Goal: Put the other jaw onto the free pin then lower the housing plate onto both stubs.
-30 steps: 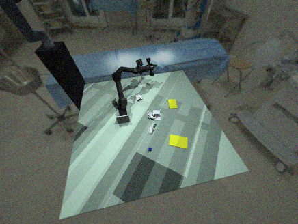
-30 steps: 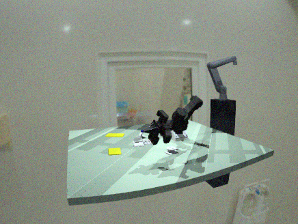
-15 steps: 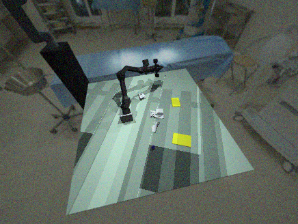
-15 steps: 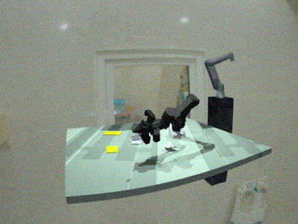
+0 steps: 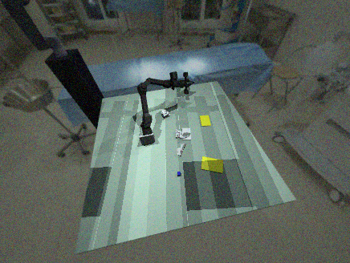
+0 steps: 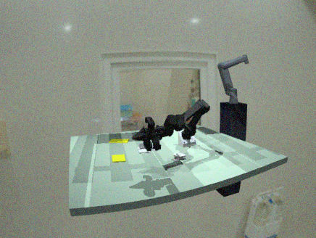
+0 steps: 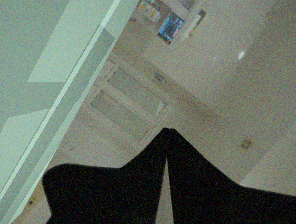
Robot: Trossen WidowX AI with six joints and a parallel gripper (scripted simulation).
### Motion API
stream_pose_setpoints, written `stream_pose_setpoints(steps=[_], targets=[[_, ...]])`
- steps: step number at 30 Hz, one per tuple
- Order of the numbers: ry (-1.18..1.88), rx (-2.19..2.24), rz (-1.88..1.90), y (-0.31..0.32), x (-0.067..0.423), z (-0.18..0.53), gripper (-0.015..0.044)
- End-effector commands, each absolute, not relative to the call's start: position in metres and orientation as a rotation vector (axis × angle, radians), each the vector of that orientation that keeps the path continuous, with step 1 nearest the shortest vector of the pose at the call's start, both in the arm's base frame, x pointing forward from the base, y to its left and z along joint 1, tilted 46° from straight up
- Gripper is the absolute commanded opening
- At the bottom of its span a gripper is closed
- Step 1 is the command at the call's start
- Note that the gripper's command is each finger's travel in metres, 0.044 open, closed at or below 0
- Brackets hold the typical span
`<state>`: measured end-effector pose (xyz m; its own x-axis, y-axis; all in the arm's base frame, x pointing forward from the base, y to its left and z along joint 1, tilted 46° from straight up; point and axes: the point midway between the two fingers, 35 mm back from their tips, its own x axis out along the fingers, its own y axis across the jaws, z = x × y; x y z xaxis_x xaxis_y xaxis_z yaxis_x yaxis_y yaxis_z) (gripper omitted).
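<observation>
My gripper [image 5: 193,82] [image 6: 133,138] [image 7: 168,133] is shut, with its fingertips together and nothing between them. It is raised above the far part of the table, pointing outward past the edge. A white assembly [image 5: 185,134] [image 6: 143,150] lies mid-table; in the exterior view the arm partly covers it. A narrow white piece [image 5: 181,150] with a dark and reddish edge lies just in front of it in the top view. Another small white part [image 5: 164,113] [image 6: 179,156] lies apart, nearer the arm. Which is a jaw, the plate or the pin base is too small to tell, as is any tooth mesh.
A yellow pad [image 5: 205,120] [image 6: 119,158] and a larger yellow pad [image 5: 212,165] [image 6: 119,141] lie to one side. A small blue cube [image 5: 179,173] lies in front of the narrow piece. The table's edge [image 6: 178,196] and a dark pedestal [image 5: 76,82] [image 6: 233,121] beside the table also show.
</observation>
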<state>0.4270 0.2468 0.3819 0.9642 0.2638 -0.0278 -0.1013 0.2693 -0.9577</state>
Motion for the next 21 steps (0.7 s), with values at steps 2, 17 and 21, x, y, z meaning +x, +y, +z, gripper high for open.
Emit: stream_pose_setpoints(steps=[2,17,21], targets=[[-0.114,-1.272,0.260,0.244,0.432,0.370,0.0000],[0.021,-1.171,0.314,0.225,0.453,0.329,0.0000],[0.060,-1.140,0.326,0.219,0.458,0.318,0.0000]])
